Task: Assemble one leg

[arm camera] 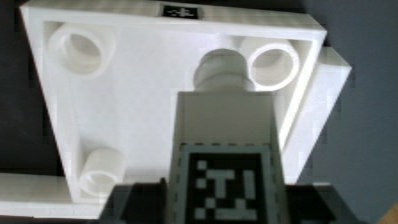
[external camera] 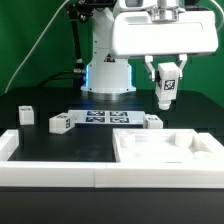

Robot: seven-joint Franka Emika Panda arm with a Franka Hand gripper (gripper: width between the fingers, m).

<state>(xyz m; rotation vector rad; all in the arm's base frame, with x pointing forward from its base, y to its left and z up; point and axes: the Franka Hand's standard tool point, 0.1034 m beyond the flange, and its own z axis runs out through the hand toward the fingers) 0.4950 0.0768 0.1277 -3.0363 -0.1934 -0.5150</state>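
My gripper is shut on a white leg with a black-and-white tag, holding it in the air well above the table at the exterior view's right. In the wrist view the held leg runs out from between the dark fingers, its tag facing the camera. Below it lies the large white square panel with raised rims; in the wrist view the panel shows round holes at its corners. Three more legs lie on the table: one at the left, one, and one.
The marker board lies flat between the loose legs, before the robot base. Long white border rails run along the table's front and left edge.
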